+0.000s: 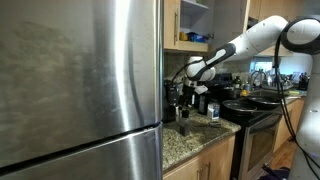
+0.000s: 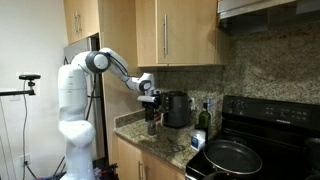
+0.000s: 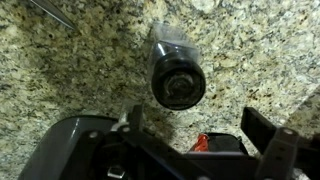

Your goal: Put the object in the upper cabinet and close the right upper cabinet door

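Our claw [image 3: 198,122] hangs wide open over the bottle [image 3: 175,75] standing on the table [image 3: 60,70], well below the open cabinet [image 1: 195,25]; if we close off to one side, we could knock it over; then it may roll away.

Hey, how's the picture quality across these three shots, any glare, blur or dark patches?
In an exterior view the refrigerator fills most of the frame, soft-focused with streaky sheen. In an exterior view lighting is even; the stove, range hood and black counter appliance read dark. In the wrist view the granite counter and dark cylinder look sharp; the hand is dark and blurred.
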